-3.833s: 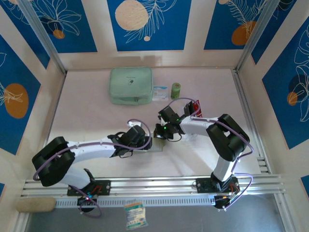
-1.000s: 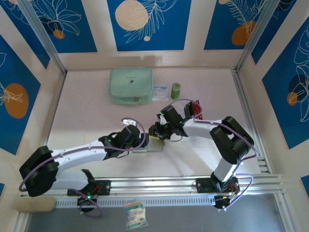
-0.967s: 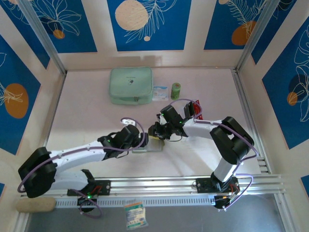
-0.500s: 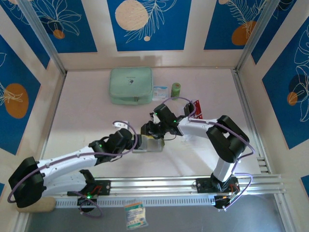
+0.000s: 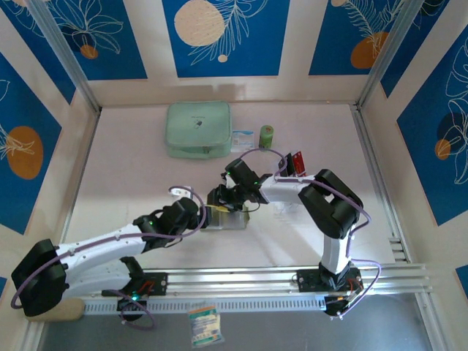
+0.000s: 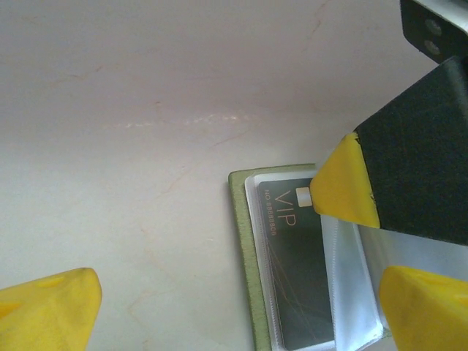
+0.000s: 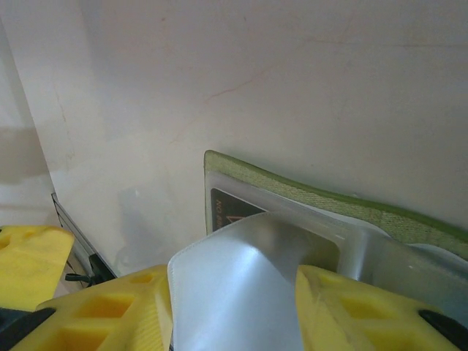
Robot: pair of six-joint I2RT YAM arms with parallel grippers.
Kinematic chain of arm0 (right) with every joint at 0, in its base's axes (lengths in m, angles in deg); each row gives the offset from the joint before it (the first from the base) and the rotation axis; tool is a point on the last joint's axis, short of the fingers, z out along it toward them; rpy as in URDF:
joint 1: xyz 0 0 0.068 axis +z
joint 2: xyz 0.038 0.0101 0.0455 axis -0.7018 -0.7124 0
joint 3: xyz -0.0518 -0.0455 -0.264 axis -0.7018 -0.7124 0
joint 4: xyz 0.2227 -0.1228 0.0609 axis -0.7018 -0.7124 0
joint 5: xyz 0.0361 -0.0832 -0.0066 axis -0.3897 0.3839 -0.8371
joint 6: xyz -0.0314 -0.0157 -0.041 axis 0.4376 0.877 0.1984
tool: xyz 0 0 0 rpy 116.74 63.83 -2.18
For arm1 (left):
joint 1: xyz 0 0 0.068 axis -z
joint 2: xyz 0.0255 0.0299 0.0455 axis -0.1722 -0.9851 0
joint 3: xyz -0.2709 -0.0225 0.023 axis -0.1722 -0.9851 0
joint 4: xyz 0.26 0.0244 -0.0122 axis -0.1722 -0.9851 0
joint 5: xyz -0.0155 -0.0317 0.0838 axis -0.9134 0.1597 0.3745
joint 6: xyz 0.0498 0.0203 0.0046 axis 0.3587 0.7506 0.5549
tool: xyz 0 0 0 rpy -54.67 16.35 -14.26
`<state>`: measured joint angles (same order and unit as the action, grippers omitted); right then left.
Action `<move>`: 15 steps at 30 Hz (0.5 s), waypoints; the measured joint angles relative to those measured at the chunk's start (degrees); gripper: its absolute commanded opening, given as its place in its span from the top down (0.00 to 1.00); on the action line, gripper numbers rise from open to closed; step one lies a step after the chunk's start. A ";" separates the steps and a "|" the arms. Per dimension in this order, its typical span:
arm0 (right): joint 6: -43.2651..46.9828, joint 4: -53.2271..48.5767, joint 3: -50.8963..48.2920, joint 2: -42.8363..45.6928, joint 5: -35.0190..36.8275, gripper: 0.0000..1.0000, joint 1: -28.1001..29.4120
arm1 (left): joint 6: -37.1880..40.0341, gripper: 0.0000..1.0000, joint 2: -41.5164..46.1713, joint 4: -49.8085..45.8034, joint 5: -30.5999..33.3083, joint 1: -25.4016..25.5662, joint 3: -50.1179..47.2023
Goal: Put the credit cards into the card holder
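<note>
The olive-green card holder point(image 5: 234, 220) lies open on the table between both arms. A dark credit card point(image 6: 296, 285) marked VIP sits in its clear sleeve, close to the holder's green edge point(image 6: 245, 248). My left gripper point(image 6: 234, 314) hovers open just left of the holder point(image 5: 207, 217), nothing between its fingers. My right gripper point(image 7: 234, 281) is over the holder point(image 5: 221, 199), jaws apart, with a clear sleeve flap point(image 7: 234, 292) arching up between its fingers. One right fingertip point(image 6: 344, 186) rests at the card's top corner. Red credit cards point(image 5: 295, 162) stand at the right.
A pale mint zip pouch point(image 5: 198, 129) lies at the back, with a small packet point(image 5: 243, 139) and a green roll point(image 5: 267, 135) beside it. The metal rail point(image 5: 234, 279) runs along the near edge. The left fingertip point(image 7: 29, 256) shows beside my right gripper.
My left arm has drawn back to the left, off the holder. My right gripper has moved left over the holder and its jaws have widened.
</note>
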<state>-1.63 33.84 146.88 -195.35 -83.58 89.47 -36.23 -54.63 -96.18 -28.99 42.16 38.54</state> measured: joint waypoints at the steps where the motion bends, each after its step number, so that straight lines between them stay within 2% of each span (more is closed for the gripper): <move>1: -0.20 0.00 0.00 -0.11 -0.02 0.53 0.00 | 0.00 0.03 -0.07 0.07 -0.02 0.00 -0.13; 15: -1.07 1.07 0.00 -0.31 -0.66 0.43 0.00 | 0.04 0.03 -5.33 1.84 -0.66 -0.11 -0.50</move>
<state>-2.70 34.91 146.88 -195.66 -84.24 89.47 -36.18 -59.96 -94.35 -29.65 42.05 38.03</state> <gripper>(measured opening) 0.569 0.970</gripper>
